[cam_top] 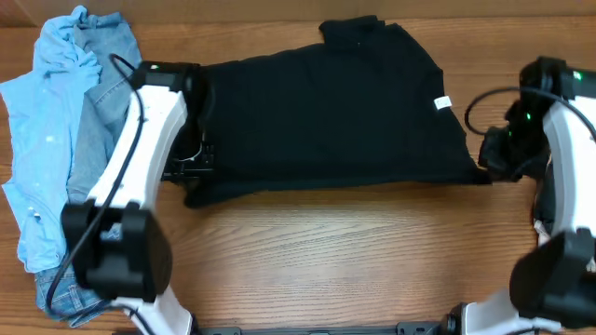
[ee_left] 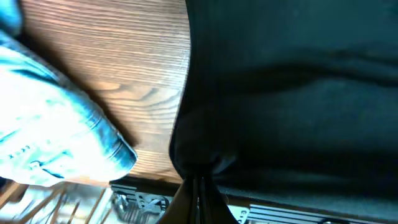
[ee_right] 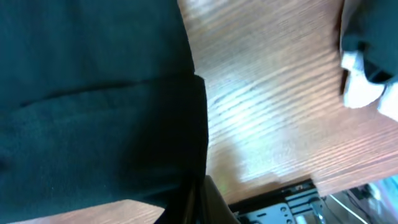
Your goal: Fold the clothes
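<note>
A black T-shirt [cam_top: 326, 112] with a small white label [cam_top: 442, 103] lies folded across the middle of the table. My left gripper [cam_top: 191, 167] is shut on the shirt's left edge; in the left wrist view the fabric [ee_left: 280, 87] bunches between the fingers [ee_left: 199, 186]. My right gripper [cam_top: 492, 160] is shut on the shirt's right edge; in the right wrist view the cloth [ee_right: 93, 93] runs into the jaws [ee_right: 199, 193]. A light blue shirt [cam_top: 42, 140] and blue denim jeans [cam_top: 102, 84] lie piled at the far left.
The jeans also show in the left wrist view [ee_left: 56, 130], close beside the black shirt. The wooden table [cam_top: 335, 251] has its front edge near both arm bases. A white and black object [ee_right: 364, 56] shows at the upper right of the right wrist view.
</note>
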Controlling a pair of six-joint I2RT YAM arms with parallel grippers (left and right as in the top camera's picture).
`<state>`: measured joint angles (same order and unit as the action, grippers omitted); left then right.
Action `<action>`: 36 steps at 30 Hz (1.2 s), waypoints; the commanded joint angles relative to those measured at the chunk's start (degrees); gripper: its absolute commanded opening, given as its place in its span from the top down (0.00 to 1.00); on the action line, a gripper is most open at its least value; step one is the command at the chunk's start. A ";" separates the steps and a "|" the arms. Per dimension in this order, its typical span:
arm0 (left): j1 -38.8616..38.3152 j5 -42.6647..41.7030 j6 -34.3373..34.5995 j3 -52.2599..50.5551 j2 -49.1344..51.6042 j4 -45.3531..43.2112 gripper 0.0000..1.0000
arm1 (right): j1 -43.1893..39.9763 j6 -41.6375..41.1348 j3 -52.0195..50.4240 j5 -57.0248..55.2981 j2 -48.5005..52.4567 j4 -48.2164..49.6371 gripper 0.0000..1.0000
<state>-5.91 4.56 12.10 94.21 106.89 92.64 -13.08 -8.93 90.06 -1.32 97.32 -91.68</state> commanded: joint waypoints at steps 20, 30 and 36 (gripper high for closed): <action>0.37 10.49 14.16 -9.70 -9.07 -30.71 0.96 | 3.23 -1.05 -12.61 2.34 -7.28 39.76 0.96; 0.22 9.75 15.08 -9.75 -6.14 -38.84 0.96 | 4.50 0.02 -12.61 2.51 4.76 48.28 0.96; 0.04 8.46 14.93 -9.75 -0.96 -40.59 0.96 | 4.50 0.31 -12.66 2.56 6.97 53.31 0.91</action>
<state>-5.93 12.05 26.09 84.47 102.19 52.25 -8.47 -8.99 77.08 2.02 104.38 -40.12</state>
